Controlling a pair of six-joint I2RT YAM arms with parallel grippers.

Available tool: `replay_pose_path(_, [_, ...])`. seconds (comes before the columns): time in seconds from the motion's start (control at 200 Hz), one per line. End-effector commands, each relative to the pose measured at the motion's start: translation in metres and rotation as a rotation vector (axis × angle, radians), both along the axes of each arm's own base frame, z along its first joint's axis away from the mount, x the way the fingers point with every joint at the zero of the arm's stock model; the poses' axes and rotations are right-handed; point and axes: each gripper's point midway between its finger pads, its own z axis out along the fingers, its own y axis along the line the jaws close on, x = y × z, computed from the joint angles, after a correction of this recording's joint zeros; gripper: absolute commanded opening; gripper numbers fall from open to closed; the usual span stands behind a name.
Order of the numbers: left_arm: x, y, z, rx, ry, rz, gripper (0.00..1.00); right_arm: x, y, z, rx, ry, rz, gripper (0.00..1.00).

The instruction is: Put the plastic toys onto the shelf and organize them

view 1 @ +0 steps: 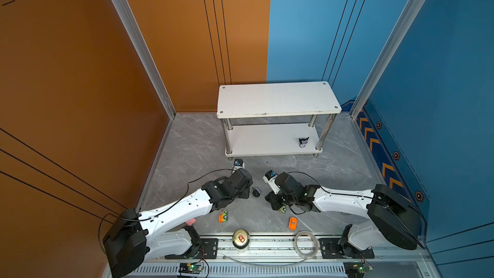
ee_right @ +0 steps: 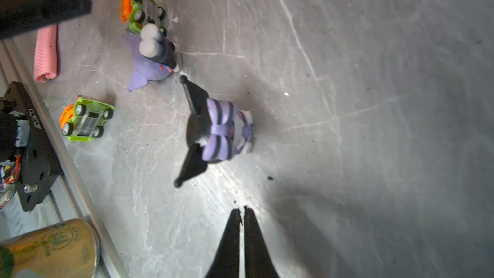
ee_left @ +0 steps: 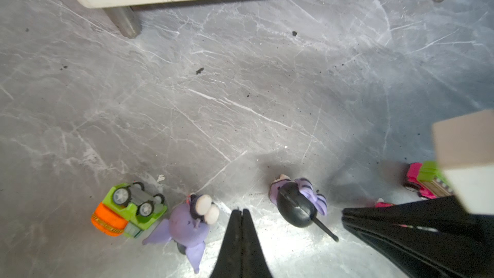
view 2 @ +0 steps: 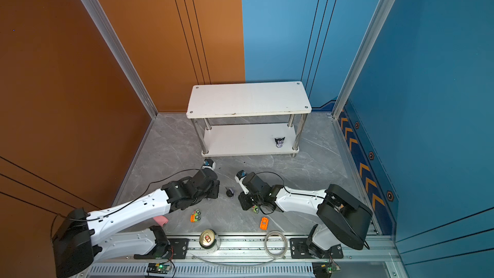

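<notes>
While one figurine (view 1: 304,142) is standing on the shelf (view 1: 267,140), the left claw (ee_left: 242,213) and right claw (ee_right: 243,211) are hovering closed, empty, flanking another figurine (ee_right: 216,132).

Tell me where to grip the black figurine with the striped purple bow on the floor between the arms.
Grip the black figurine by its rounded head at the purple bow, coming from above, jaws closing across the head between the ears. The ears splay out and taper to thin points, likely to slip.
</notes>
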Motion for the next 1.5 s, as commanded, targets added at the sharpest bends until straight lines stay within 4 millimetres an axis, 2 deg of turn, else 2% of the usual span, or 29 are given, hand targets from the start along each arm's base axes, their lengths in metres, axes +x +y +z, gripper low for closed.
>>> replay_pose_path(0.0, [-0.005, 0.023, -0.001, 0.058, -0.004, 0.022, 0.05, 0.000, 0.024, 0.013, 0.055, -0.024, 0.051, 0.10])
replay_pose_path(0.265, [-0.008, 0.031, -0.004, 0.045, 0.009, 0.038, 0.28, -0.016, 0.051, 0.010, 0.061, -0.006, 0.134, 0.10])
replay_pose_path(0.441, [-0.007, 0.030, -0.005, 0.049, 0.019, 0.037, 0.35, -0.024, 0.066, 0.009, 0.075, 0.002, 0.176, 0.11])
replay_pose_path(0.551, [-0.007, 0.026, -0.005, 0.044, 0.026, 0.026, 0.38, -0.027, 0.072, 0.016, 0.100, 0.001, 0.190, 0.11])
replay_pose_path(0.636, [-0.007, 0.028, -0.005, 0.047, 0.023, 0.028, 0.41, -0.025, 0.068, 0.028, 0.096, -0.040, 0.196, 0.12])
replay_pose_path(0.766, [-0.007, 0.031, -0.005, 0.046, 0.016, 0.038, 0.45, -0.017, 0.048, 0.052, -0.005, -0.159, 0.218, 0.18])
replay_pose_path(0.926, [-0.007, 0.032, -0.003, 0.037, 0.011, 0.042, 0.48, 0.000, 0.021, 0.068, -0.133, -0.271, 0.204, 0.41])
replay_pose_path(0.951, [-0.007, 0.031, -0.003, 0.034, 0.012, 0.036, 0.47, 0.004, 0.017, 0.068, -0.149, -0.283, 0.191, 0.43])
replay_pose_path(0.966, [-0.008, 0.030, -0.003, 0.032, 0.014, 0.032, 0.44, 0.007, 0.015, 0.068, -0.157, -0.287, 0.182, 0.44])
replay_pose_path(1.026, [-0.009, 0.027, -0.003, 0.021, 0.020, 0.015, 0.13, 0.021, 0.009, 0.066, -0.176, -0.287, 0.133, 0.43])
replay_pose_path(1.086, [-0.012, 0.020, -0.004, 0.007, 0.030, -0.010, 0.05, 0.036, 0.003, 0.061, -0.190, -0.255, 0.080, 0.27])
replay_pose_path(1.136, [-0.014, 0.014, -0.005, -0.008, 0.033, -0.025, 0.03, 0.045, 0.000, 0.055, -0.196, -0.218, 0.046, 0.14])
replay_pose_path(1.202, [-0.017, 0.001, -0.008, -0.037, 0.038, -0.053, 0.02, 0.051, 0.000, 0.048, -0.199, -0.177, 0.029, 0.07])
replay_pose_path(1.402, [-0.020, -0.034, -0.021, -0.036, 0.065, -0.120, 0.00, 0.038, -0.002, 0.028, -0.212, -0.111, 0.045, 0.02])
replay_pose_path(1.497, [-0.017, -0.044, -0.030, -0.005, 0.088, -0.134, 0.00, 0.030, 0.001, 0.022, -0.180, -0.078, 0.046, 0.03])
